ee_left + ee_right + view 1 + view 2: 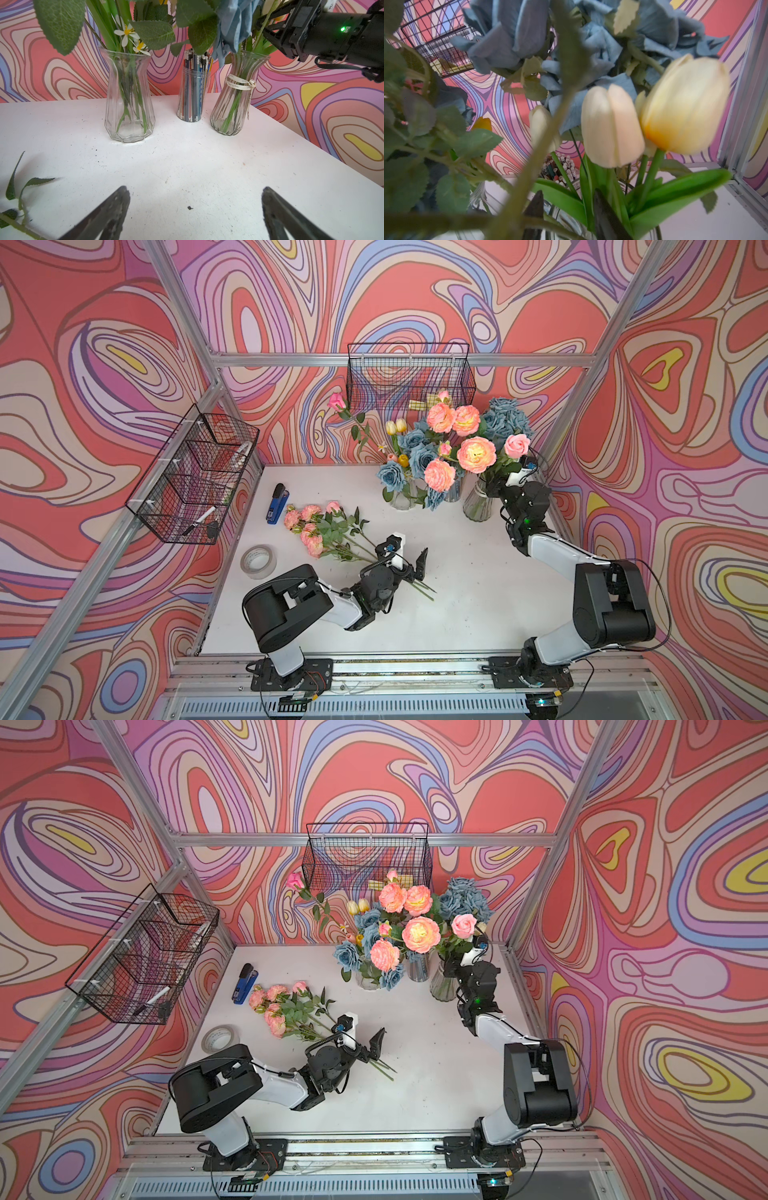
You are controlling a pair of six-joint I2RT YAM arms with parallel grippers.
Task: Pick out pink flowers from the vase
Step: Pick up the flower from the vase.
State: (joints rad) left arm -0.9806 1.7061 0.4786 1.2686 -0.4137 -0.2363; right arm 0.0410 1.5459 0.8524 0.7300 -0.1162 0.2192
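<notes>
Peach-pink flowers (476, 454) (420, 934) stand among blue roses in two clear vases at the back of the table. The ribbed right vase (478, 506) (232, 112) has a ribbon round its neck. My right gripper (492, 488) (568, 193) reaches into the stems just above that vase's mouth. Its jaws stand a little apart, with a green leaf and blurred stems between and in front of them. More pink flowers (309, 526) (274, 1006) lie on the table at the left. My left gripper (409, 568) (195, 190) hovers wide open over their stem ends, holding nothing.
The left vase (128, 116) and a jar of pencils (191, 97) stand beside the right vase. Cream tulips (685, 104) and blue roses (505, 418) crowd the right gripper. A blue stapler (277, 504), a tape roll (258, 561) and wire baskets (409, 377) (195, 472) are at the left and back.
</notes>
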